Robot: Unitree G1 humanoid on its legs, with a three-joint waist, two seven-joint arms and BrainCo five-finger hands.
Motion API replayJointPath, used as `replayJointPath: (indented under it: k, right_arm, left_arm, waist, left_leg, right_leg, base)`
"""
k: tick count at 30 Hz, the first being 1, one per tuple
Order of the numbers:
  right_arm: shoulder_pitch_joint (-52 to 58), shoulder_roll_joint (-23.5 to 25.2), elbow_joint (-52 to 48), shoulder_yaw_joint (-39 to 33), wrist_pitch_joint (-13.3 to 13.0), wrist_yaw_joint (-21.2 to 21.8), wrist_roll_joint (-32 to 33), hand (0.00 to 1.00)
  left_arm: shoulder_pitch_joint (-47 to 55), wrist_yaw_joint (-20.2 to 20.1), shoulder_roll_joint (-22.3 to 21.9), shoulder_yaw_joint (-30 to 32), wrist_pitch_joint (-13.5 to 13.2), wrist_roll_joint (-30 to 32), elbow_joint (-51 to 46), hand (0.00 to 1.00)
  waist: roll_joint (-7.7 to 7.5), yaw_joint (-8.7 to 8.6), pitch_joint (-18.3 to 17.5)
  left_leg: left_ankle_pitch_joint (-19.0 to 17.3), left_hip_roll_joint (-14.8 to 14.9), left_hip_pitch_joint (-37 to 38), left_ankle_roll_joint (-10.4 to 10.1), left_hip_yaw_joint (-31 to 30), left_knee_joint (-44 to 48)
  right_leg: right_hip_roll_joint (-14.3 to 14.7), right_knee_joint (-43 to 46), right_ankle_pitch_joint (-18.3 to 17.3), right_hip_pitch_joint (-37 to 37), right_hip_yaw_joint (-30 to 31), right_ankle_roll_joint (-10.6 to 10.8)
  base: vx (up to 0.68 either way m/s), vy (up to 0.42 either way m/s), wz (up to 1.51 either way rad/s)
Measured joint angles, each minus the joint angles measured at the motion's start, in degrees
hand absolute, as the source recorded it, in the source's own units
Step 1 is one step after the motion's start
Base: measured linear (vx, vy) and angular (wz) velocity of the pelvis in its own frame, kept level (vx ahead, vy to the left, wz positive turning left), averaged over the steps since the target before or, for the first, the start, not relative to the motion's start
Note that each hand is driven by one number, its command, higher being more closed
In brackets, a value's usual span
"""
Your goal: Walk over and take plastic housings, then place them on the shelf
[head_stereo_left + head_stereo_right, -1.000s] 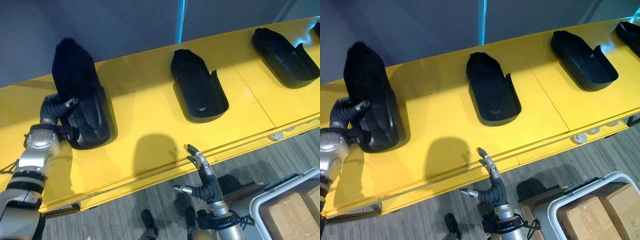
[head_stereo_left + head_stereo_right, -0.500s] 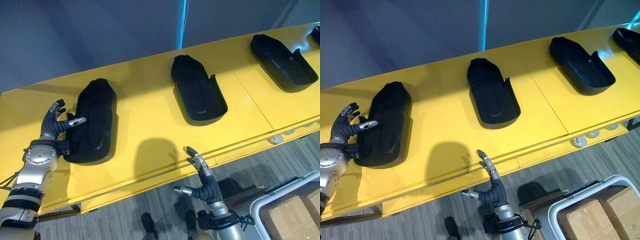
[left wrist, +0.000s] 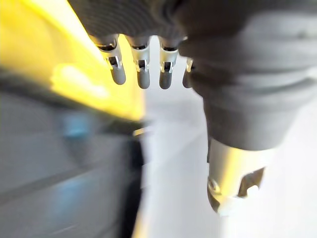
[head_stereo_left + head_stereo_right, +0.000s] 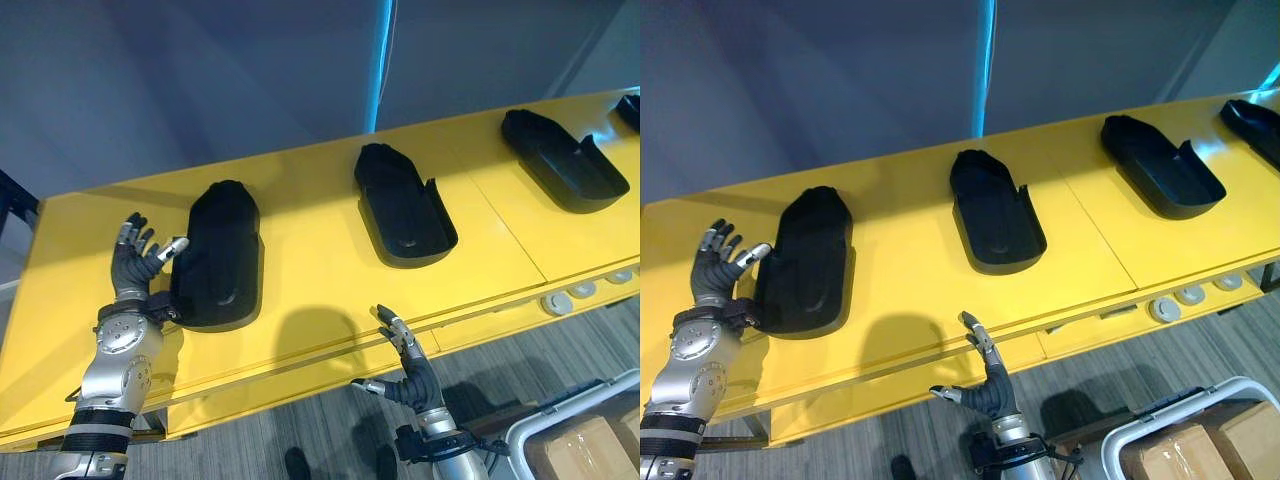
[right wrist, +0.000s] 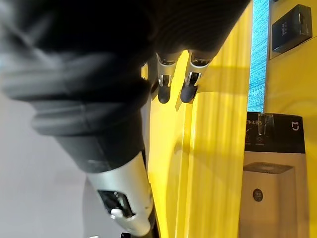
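Four plastic housings (image 4: 996,212) lie flat along the yellow shelf (image 4: 900,262) | your left hand (image 4: 713,278) is spread wide and empty, the end housing (image 4: 805,262) just beside its thumb, likely placed there | your right hand (image 4: 986,392) idles below the shelf edge, fingers loosely apart.

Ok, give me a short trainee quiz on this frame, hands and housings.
1. True or false: the left hand is open beside the leftmost housing.
2. The right hand is: A) resting on a housing; B) open, by the front edge of the yellow shelf; C) shut on a housing.
3. How many housings show on the shelf in the right eye view?
Key: 1 true; 2 B; 3 four.
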Motion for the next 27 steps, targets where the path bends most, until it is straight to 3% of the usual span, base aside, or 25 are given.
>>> replayJointPath:
  k: [4, 7, 8, 9, 12, 15, 16, 21, 27]
  right_arm:
    - [0.6, 0.1, 1.4, -0.7, 0.4, 0.2, -0.1, 0.00]
    - [2.1, 0.6, 1.5, -1.2, 0.5, 0.8, -0.1, 0.00]
    - [3.0, 1.3, 1.5, -1.3, 0.4, 0.8, -0.1, 0.00]
    - [4.1, 2.2, 1.5, -1.5, 0.3, 0.9, -0.1, 0.00]
    - [5.8, 3.6, 1.5, -2.4, 0.3, 1.7, 0.0, 0.00]
    - [6.7, 3.5, 1.5, -2.2, 0.3, 2.8, 0.2, 0.00]
    - [6.8, 3.5, 1.5, -2.1, 0.3, 3.4, 0.2, 0.00]
    - [6.8, 3.4, 1.5, -2.2, 0.2, 3.3, 0.2, 0.00]
    - [5.7, 2.6, 1.5, -1.6, 0.2, 2.8, 0.1, 0.00]
  left_arm:
    - [2.0, 2.3, -2.0, 6.0, -0.1, 5.3, -1.7, 0.00]
    - [6.8, 5.8, -7.4, 11.1, 1.0, 17.6, -9.3, 0.00]
    - [10.8, 8.7, -12.2, 12.4, 1.4, 25.1, -15.8, 0.00]
    - [16.1, 10.0, -17.3, 12.2, 1.1, 30.5, -22.3, 1.00]
    - [31.0, 8.6, -26.4, 5.4, -2.0, 33.5, -33.1, 1.00]
    - [40.5, 5.1, -30.5, -4.4, -3.9, 32.9, -35.5, 1.00]
    - [44.1, 2.3, -32.3, -9.2, -4.1, 32.8, -35.5, 1.00]
    - [46.1, -3.1, -32.8, -14.6, -4.8, 28.7, -32.0, 1.00]
    - [39.0, -4.9, -30.5, -15.0, -5.0, 28.4, -28.1, 1.00]
  waist:
    - [0.93, 0.48, -2.2]
    - [1.21, 1.03, -3.5]
    - [1.24, 1.03, -4.2]
    - [1.26, 1.02, -4.7]
    - [1.21, 1.68, -5.5]
    - [1.36, 2.04, -5.9]
    - [1.33, 2.01, -6.0]
    - [1.22, 1.88, -6.2]
    - [0.88, 1.76, -5.2]
  left_leg:
    - [0.0, -0.1, 0.5, 0.0, -0.4, 0.0]
    - [0.1, -0.2, 0.6, 0.1, -0.8, 0.0]
    - [0.1, -0.3, 0.6, 0.1, -1.1, -0.1]
    - [0.1, -0.5, 0.6, 0.1, -1.4, -0.1]
    - [0.1, -0.6, 0.6, 0.1, -1.9, -0.2]
    - [0.1, -0.6, 0.5, 0.1, -2.7, -0.3]
    - [0.0, -0.6, 0.2, 0.0, -3.1, -0.3]
    - [0.5, -0.5, -1.6, 0.1, -3.4, -0.3]
    - [1.1, -0.4, -3.1, 0.6, -3.1, -0.3]
  right_leg:
    - [-0.1, -0.1, -0.1, 0.7, -0.3, 0.0]
    - [-0.2, -0.1, -0.1, 1.0, -0.6, 0.0]
    - [-0.3, -0.1, -0.2, 1.1, -0.9, 0.1]
    - [-0.5, -0.1, -0.4, 1.2, -1.4, 0.2]
    - [-0.7, -0.1, -0.5, 1.3, -1.8, 0.3]
    - [-0.9, 0.0, -0.9, 1.6, -2.5, 0.5]
    - [-1.0, -0.1, -1.1, 1.5, -3.0, 0.8]
    - [-0.9, 0.0, -1.0, 0.2, -3.1, 0.8]
    - [-0.8, 0.2, 0.1, -1.6, -2.7, 0.4]
  base:
    - [-0.03, -0.001, 0.07]
    - [-0.03, -0.002, 0.07]
    - [-0.01, 0.001, 0.12]
    - [-0.01, 0.001, 0.15]
    - [-0.03, 0.000, 0.10]
    - [-0.05, -0.006, 0.16]
    - [-0.05, -0.002, 0.15]
    - [-0.05, -0.002, 0.04]
    - [-0.02, -0.001, -0.02]
